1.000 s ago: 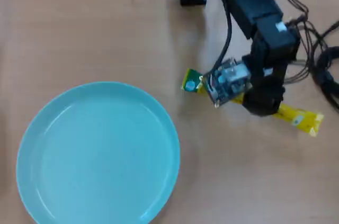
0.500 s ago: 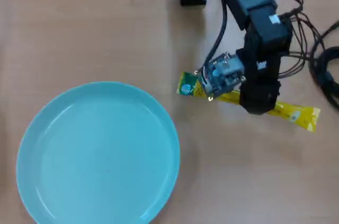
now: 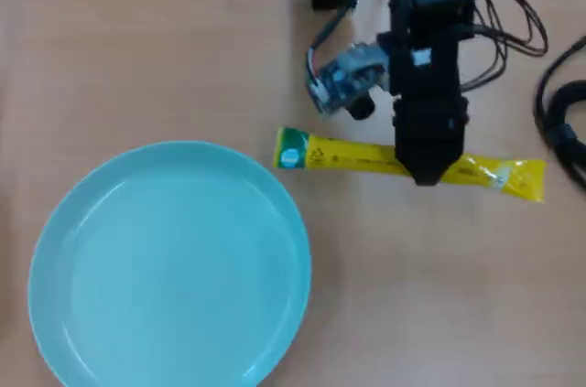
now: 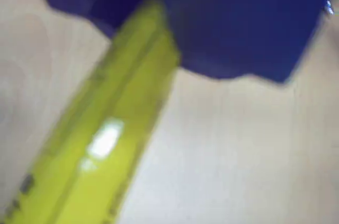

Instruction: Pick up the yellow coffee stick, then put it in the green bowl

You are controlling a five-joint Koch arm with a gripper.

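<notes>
- In the overhead view we see the green bowl (image 3: 169,263) at lower left on the table (image 3: 137,48).
- Just right of its rim, the yellow coffee stick (image 3: 348,156) is held off the table, green end toward the bowl.
- The gripper (image 3: 427,177) sits over the stick's right half; it grips the stick.

Hobby workbench, wooden tabletop (image 3: 137,58) – loose black cables (image 3: 558,122) (unbundled)
</notes>
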